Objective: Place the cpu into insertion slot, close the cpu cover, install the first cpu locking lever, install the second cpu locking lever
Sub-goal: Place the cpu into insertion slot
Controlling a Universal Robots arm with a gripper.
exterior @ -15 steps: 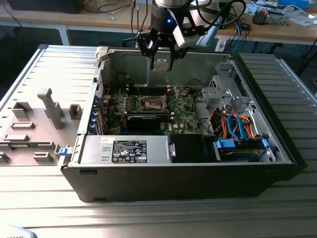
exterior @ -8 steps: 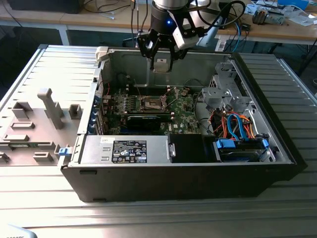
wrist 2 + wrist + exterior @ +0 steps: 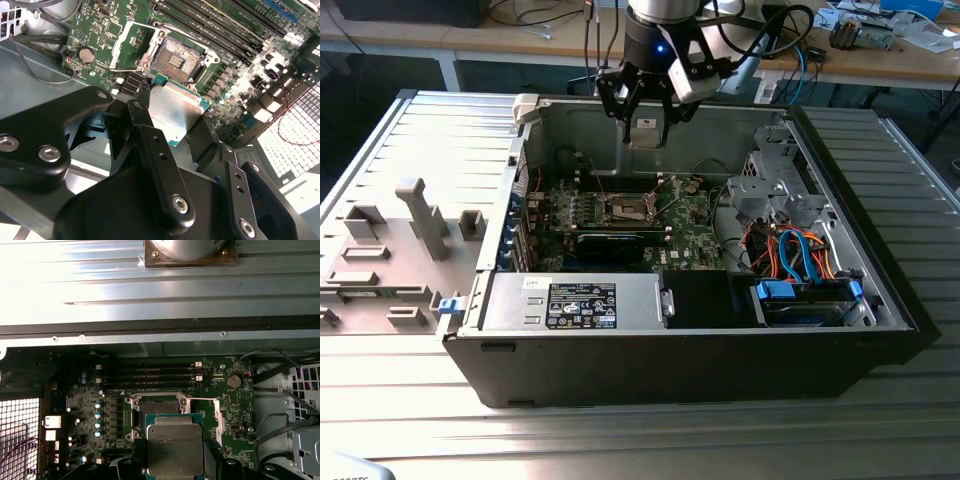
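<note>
The cpu (image 3: 645,130) hangs clamped between the jaws of the gripper (image 3: 645,122) at the exterior view's upper middle, well above the insertion slot (image 3: 628,208). Second wrist view: cpu (image 3: 175,112) level, open insertion slot (image 3: 176,60) just beyond. First wrist view: cpu (image 3: 175,450) partly hides the insertion slot (image 3: 157,407), edges roughly square to it.

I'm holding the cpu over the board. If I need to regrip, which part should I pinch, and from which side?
Pinch two opposite side edges of the cpu, coming from above its metal top, as the gripper does now. It is a thin flat square, so an edge pinch likely leaves its underside free to seat in the insertion slot.
</note>
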